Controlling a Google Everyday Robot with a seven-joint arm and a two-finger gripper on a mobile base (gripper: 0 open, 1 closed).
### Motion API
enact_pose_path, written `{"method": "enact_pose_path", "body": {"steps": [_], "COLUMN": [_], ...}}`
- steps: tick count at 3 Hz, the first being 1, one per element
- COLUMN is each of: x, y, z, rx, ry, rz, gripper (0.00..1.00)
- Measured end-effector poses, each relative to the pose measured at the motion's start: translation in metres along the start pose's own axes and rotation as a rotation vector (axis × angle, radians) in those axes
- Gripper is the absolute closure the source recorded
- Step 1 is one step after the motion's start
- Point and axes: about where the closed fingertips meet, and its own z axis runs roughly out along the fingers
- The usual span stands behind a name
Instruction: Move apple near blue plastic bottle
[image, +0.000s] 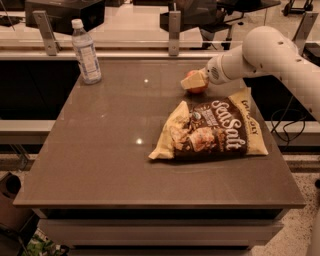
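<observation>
The small red-orange apple (197, 88) sits on the brown table (115, 150), just behind the chip bag's top edge. My gripper (194, 81) is right at the apple, reaching in from the right on the white arm (260, 52) and covering the apple's top and left side. The blue plastic bottle (86, 52), clear with a white cap and a pale label, stands upright at the table's far left corner, well to the left of the apple.
A large Sea Salt chip bag (212, 132) lies flat on the right half of the table, in front of the apple. A rail with metal posts (174, 34) runs behind the table's far edge.
</observation>
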Motion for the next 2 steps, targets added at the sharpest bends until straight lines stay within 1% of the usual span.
{"method": "enact_pose_path", "body": {"steps": [1,2], "x": [0.0005,0.0011], "y": [0.0015,0.003], "z": [0.0024,0.0049], "rx": [-0.004,-0.008], "ry": [0.002,0.004], "rz": [0.0,-0.001], "gripper": [0.87,1.0]}}
